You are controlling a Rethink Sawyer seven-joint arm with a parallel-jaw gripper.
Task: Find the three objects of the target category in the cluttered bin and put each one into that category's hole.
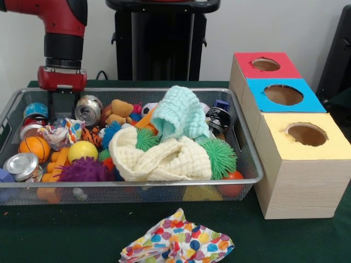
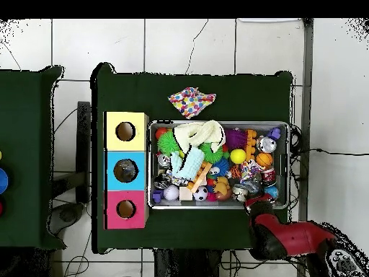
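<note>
The bin (image 1: 164, 187) is a silver wire-mesh basket, also in the overhead view (image 2: 219, 123), full of mixed objects. In it lie a mint cloth (image 1: 178, 115), a cream cloth (image 1: 159, 156), a green spiky ball (image 1: 219, 156), a purple spiky ball (image 1: 85, 171), a yellow ball (image 1: 82, 150), a small basketball (image 1: 34, 148) and a drink can (image 1: 88, 109). My gripper (image 1: 62, 107) hangs open over the bin's far left corner, next to the can, holding nothing. From overhead it (image 2: 254, 200) sits at the bin's lower right edge.
Three wooden boxes with round holes stand beside the bin: red top (image 1: 265, 64), blue top (image 1: 282, 94), yellow top (image 1: 306, 134). A polka-dot cloth (image 1: 175, 244) lies on the green table in front of the bin. The black pedestal (image 1: 162, 41) stands behind.
</note>
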